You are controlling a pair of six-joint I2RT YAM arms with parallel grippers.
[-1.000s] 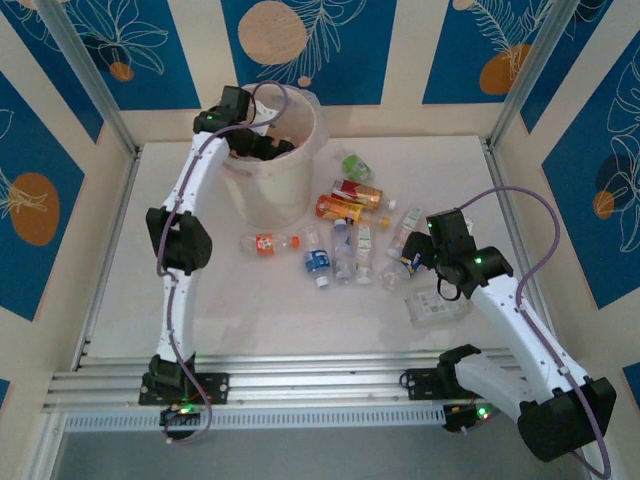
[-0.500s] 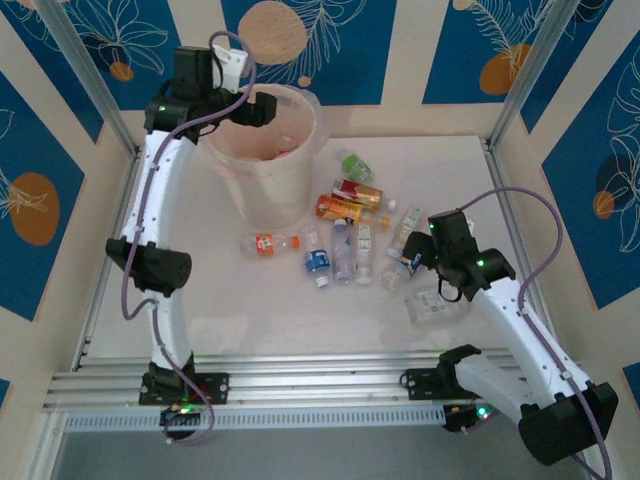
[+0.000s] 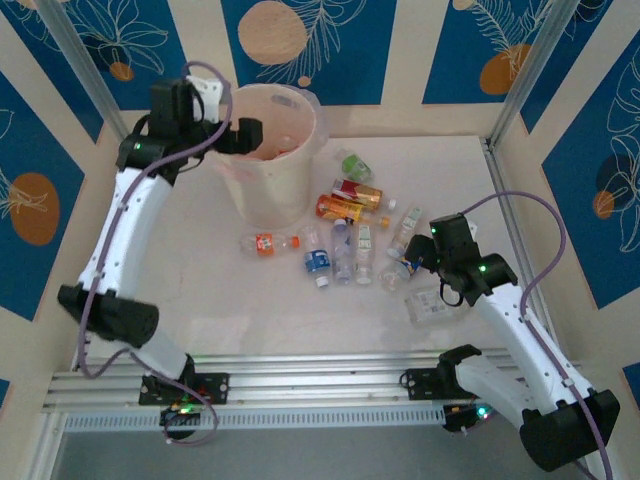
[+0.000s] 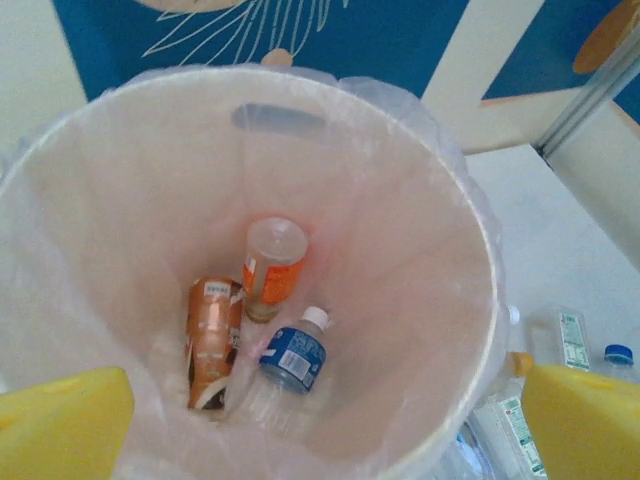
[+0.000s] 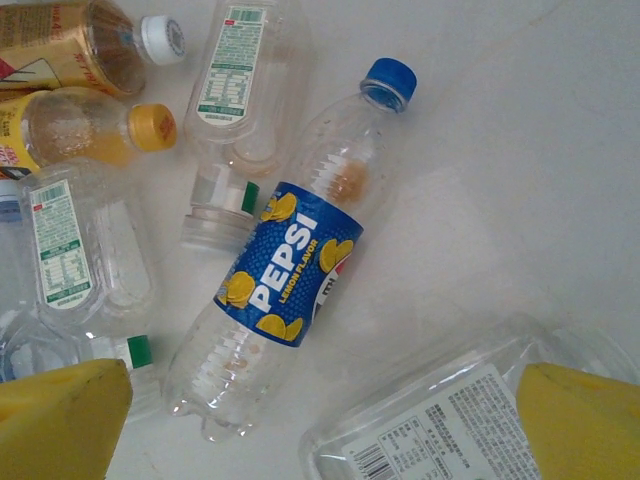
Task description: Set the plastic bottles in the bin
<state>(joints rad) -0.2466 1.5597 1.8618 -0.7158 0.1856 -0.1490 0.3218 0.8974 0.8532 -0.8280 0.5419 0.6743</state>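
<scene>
- Plastic bottles (image 3: 340, 208) lie scattered on the white table (image 3: 200, 290), to the right of the bin (image 3: 265, 195) as we look down from overhead. The closest ones are just beside its base.
- Inside the bin (image 4: 480, 250), at the bottom of its thin liner, we see three bottles close together: an orange-labelled bottle (image 4: 272, 268), a brown-orange bottle (image 4: 212, 340) and a clear blue-labelled bottle (image 4: 290, 360).
- Over the bin's left rim hangs the left gripper (image 3: 245, 135). From its wrist camera we look straight down into the bin, with the left gripper (image 4: 320, 420) spread wide and holding nothing.
- Well apart from the bin, at the far right end of the scatter, the right gripper (image 3: 415, 262) hovers low over the table.
- Its wrist view shows the right gripper (image 5: 320, 420) fully spread and empty.
- Below it a Pepsi bottle (image 5: 290, 260) lies on its side, and a flattened clear bottle (image 5: 450, 420) lies just beside it.
</scene>
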